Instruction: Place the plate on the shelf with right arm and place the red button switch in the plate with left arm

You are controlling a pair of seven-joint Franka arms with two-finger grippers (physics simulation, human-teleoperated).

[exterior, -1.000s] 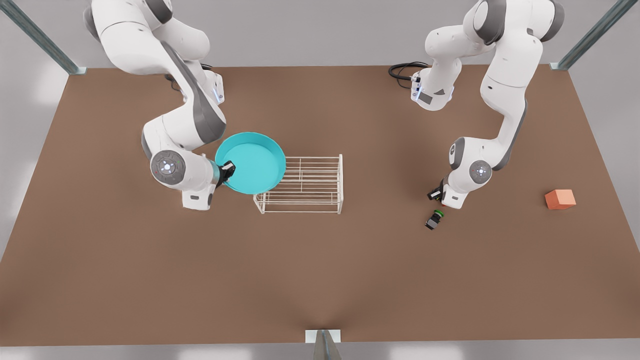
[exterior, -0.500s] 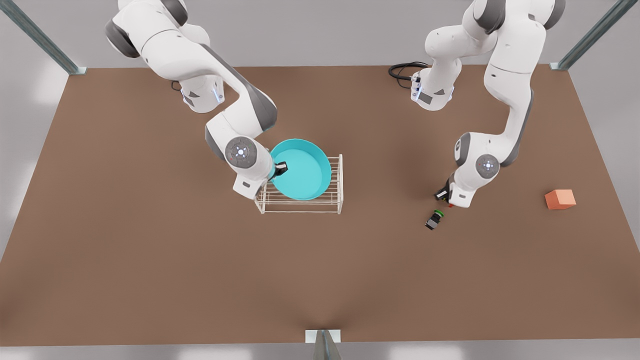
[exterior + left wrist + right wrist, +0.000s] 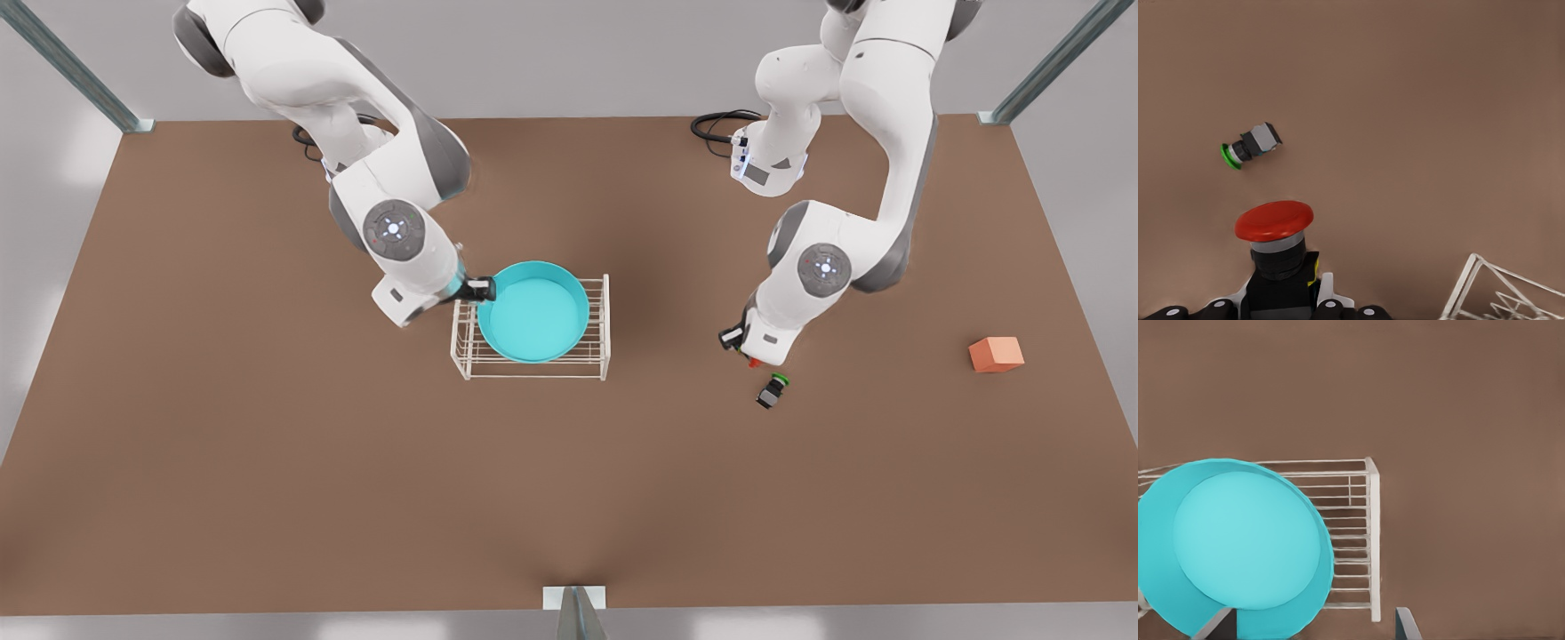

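A round turquoise plate point(image 3: 533, 313) with a raised rim sits atop the white two-tier wire shelf point(image 3: 597, 331) near mid-table, spanning most of its top. Toward the front view's right, the red button switch point(image 3: 1275, 230), dark-bodied with a broad red cap, is held above the brown tabletop.

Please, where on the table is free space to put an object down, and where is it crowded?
Free: the wide table strip near the front view's bottom, and the bare patch between the shelf and the green switch. Crowded: the shelf, under the plate beside the right gripper, and around the left gripper holding the red button switch.
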